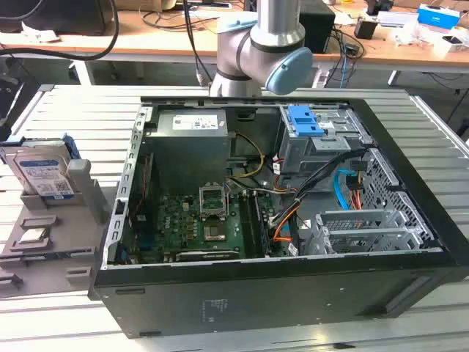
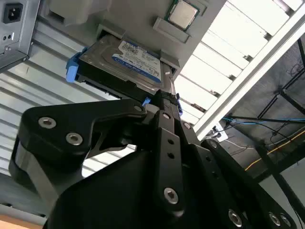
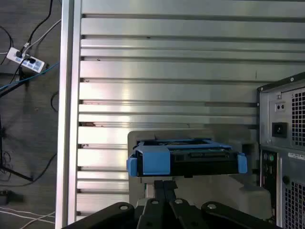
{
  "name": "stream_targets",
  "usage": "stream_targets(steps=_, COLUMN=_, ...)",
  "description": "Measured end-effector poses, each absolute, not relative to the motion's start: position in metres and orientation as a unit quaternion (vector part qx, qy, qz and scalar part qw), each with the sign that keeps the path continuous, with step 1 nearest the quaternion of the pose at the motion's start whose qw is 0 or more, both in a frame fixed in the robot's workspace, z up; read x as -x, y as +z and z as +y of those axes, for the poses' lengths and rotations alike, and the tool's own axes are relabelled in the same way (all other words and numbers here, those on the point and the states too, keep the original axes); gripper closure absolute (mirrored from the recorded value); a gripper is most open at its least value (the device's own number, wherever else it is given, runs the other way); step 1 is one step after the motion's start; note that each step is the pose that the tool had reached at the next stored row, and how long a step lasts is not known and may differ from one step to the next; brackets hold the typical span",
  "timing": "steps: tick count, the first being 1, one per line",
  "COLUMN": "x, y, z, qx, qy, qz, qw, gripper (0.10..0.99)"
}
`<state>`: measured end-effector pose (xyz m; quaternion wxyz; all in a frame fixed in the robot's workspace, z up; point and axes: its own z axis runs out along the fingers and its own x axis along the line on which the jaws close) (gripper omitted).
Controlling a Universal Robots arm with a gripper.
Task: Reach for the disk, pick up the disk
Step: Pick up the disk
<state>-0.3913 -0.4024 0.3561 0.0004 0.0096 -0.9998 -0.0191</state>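
Approach seems the step in hand: the pincer (image 3: 164, 186), clenched on nothing, points at the disk (image 3: 186, 160), apart from it. The disk stands on edge in a grey holder (image 1: 82, 192) beside the computer case (image 1: 293, 293), on the exterior view's left. Gripping calls for parted jaws first.

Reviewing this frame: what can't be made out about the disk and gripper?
Lower part of the disk: exterior view, sunk in the gray holder.
Near corner of the disk: second wrist view, covered by the gripper; contact cannot be told.
Label of the disk: first wrist view, seen edge-on.
Top of the arm: exterior view, cut by the top edge.
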Motion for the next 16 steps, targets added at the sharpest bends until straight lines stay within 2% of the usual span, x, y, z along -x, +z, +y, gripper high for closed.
stream_targets(steps=16, x=0.3913, y=0.3560, z=-0.4024, qx=-0.123, qy=-0.019, qz=-0.992, qw=0.003, gripper=0.980)
